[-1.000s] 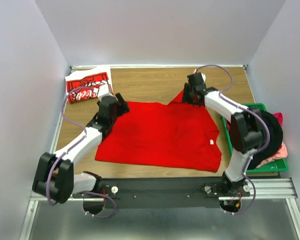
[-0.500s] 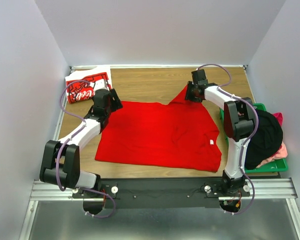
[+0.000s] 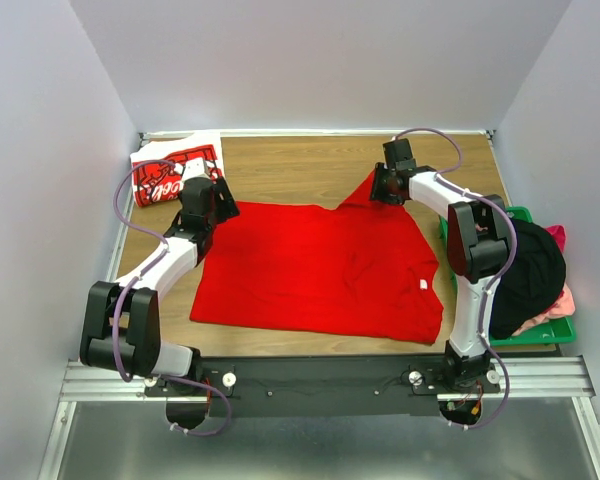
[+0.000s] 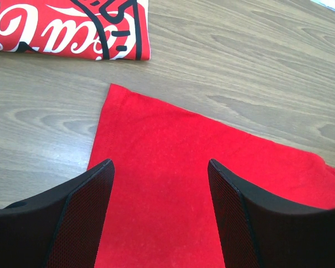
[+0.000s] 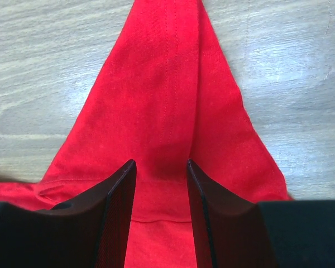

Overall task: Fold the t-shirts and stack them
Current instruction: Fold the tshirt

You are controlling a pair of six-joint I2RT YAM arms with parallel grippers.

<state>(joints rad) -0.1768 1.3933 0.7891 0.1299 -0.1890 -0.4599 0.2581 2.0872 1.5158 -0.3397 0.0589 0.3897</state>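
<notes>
Left arm has been shifted slightly further out to the left at the plain red shirt's far-left corner; right gripper (image 3: 380, 190) has been nudged further onto the sleeve and its jaws brought in.

Left gripper (image 3: 202, 195): jaws wide, nothing between them, held over the corner in the left wrist view (image 4: 162, 212).

Right gripper, wrist view (image 5: 161, 206): jaws narrow, set either side of a ridge of sleeve cloth. Whether the cloth is actually pinched cannot be told.

Plain red shirt (image 3: 320, 265) is spread flat across the middle of the tabletop (image 3: 300, 160), one sleeve pulled out to a point toward the far edge. Lettered shirt (image 3: 175, 172) is already folded in the far-left corner.

Handling, judged: thin, light, limp cloth, so no stiffness can be relied on. It will drape and drag, and a single layer is easily missed against the wood. A grip is best taken at the hemmed corners and the sleeve seam, where the cloth is doubled, with both far corners lifted together for the fold.

Crate (image 3: 540, 335) at the right edge is not involved.
</notes>
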